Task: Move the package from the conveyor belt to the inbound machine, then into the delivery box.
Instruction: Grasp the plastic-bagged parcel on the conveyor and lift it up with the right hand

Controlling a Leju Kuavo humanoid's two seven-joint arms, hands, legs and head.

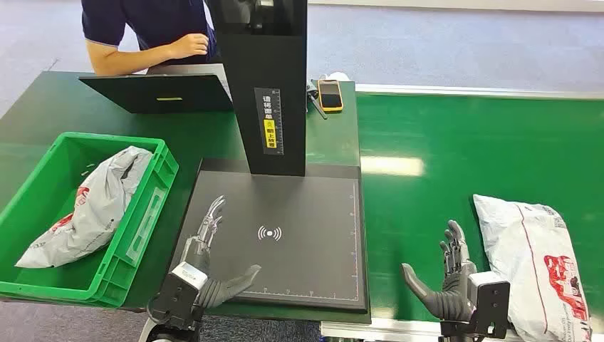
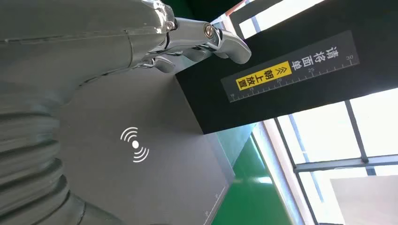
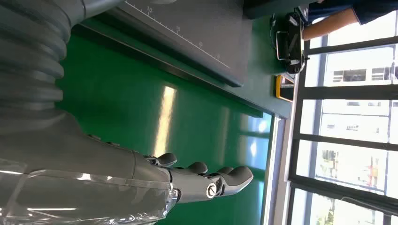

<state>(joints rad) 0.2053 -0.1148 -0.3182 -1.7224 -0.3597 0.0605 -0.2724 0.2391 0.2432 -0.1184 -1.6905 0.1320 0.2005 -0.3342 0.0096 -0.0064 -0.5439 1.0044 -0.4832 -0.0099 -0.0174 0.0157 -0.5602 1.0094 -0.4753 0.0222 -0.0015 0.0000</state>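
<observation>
Closest to me, my right hand (image 1: 450,281) hovers over the green conveyor belt (image 1: 441,153), fingers spread and holding nothing. I see the package (image 1: 535,260), a white bag with red print, lying on the belt just beside those fingers, on their outer side, apart from them. My left hand (image 1: 206,263) is over the inbound machine (image 1: 299,228), fingers apart and empty, thumb pointing toward the scan symbol (image 1: 269,233). Outward from the left fingers sits the green delivery box (image 1: 153,206) with another bag (image 1: 96,203) inside. Beyond my fingertips a person (image 1: 146,32) sits.
</observation>
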